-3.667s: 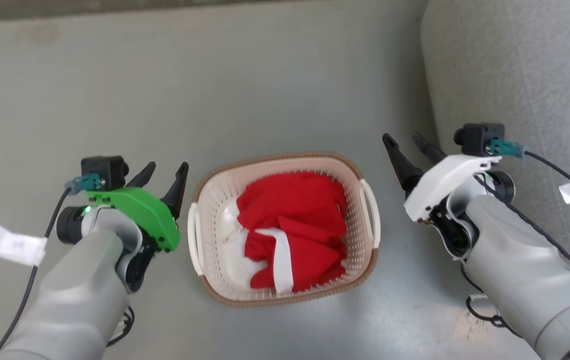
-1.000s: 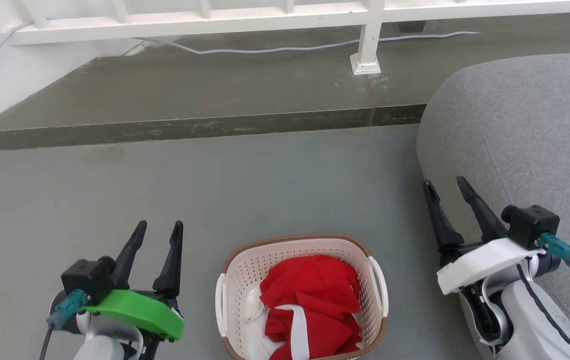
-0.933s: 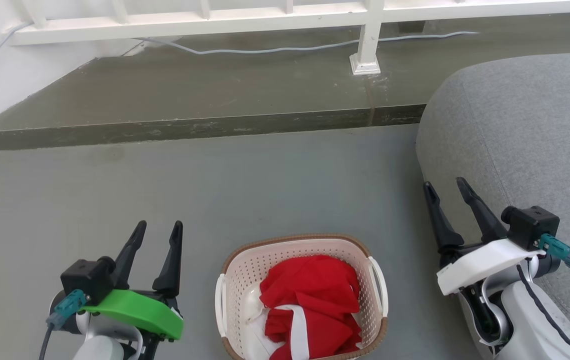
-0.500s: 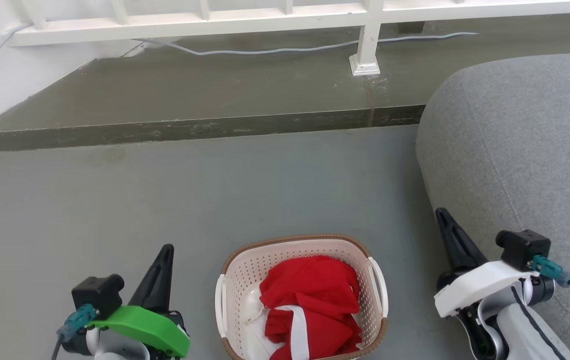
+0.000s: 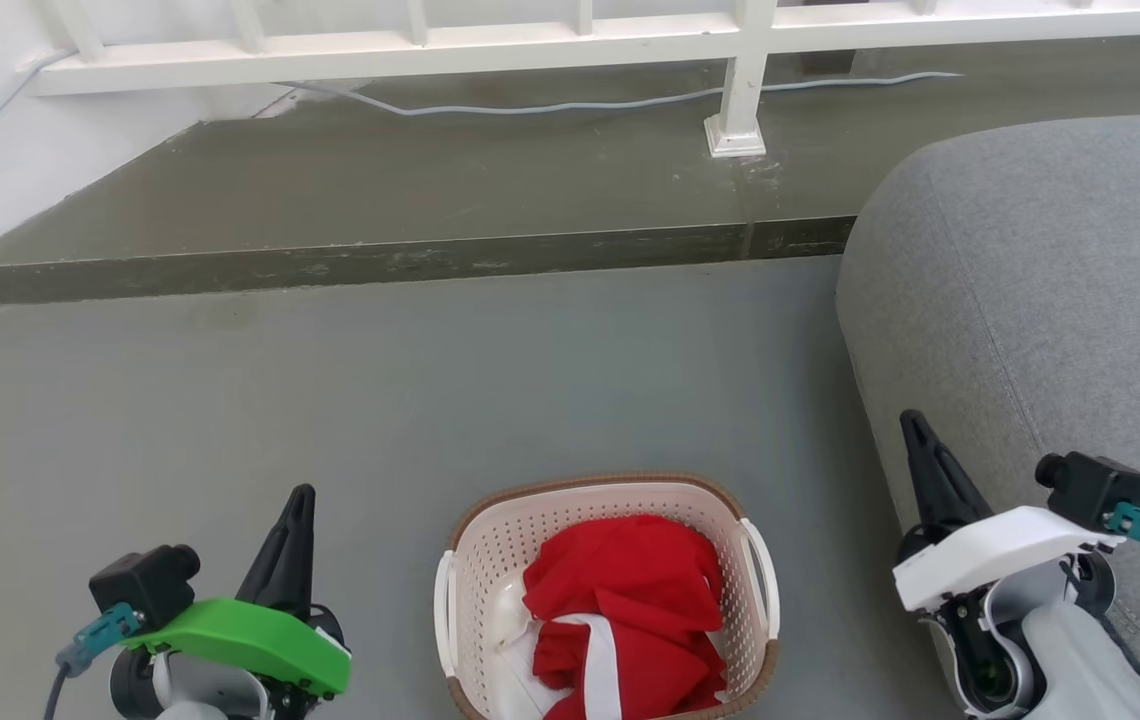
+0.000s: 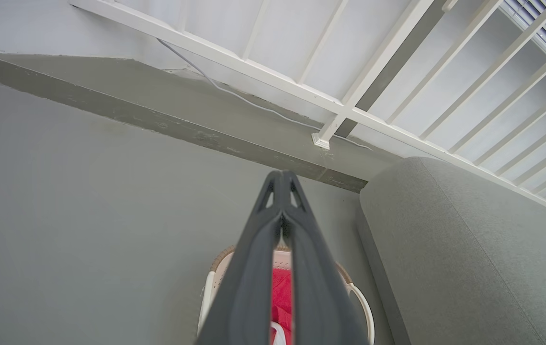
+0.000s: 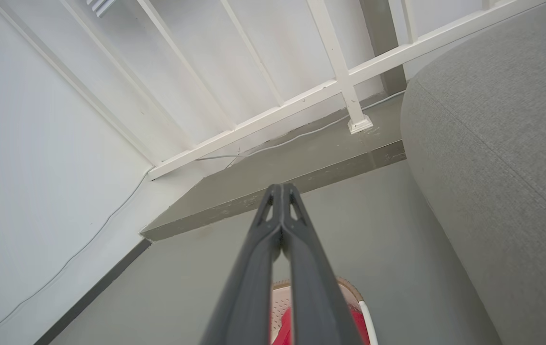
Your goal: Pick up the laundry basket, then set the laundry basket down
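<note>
Resting upright on floor point(image 5: 430, 380), laundry basket point(image 5: 490, 545) holds red cloth point(image 5: 620, 590); handles point(image 5: 444, 620) untouched. Flanking it, well apart, left gripper point(image 5: 298, 505) and right gripper point(image 5: 920, 440): jaws pressed together, empty, apparently parked.

1. Your left pincer point(image 5: 301, 497) sits at the lower left of the head view, its two dark fingers pressed together and pointing up from a green wrist cover point(image 5: 240, 640).
2. Your right pincer point(image 5: 913, 422) sits at the lower right, likewise closed, rising from a white wrist cover point(image 5: 1000, 540).
3. In both wrist views, the fingertips meet.
</note>
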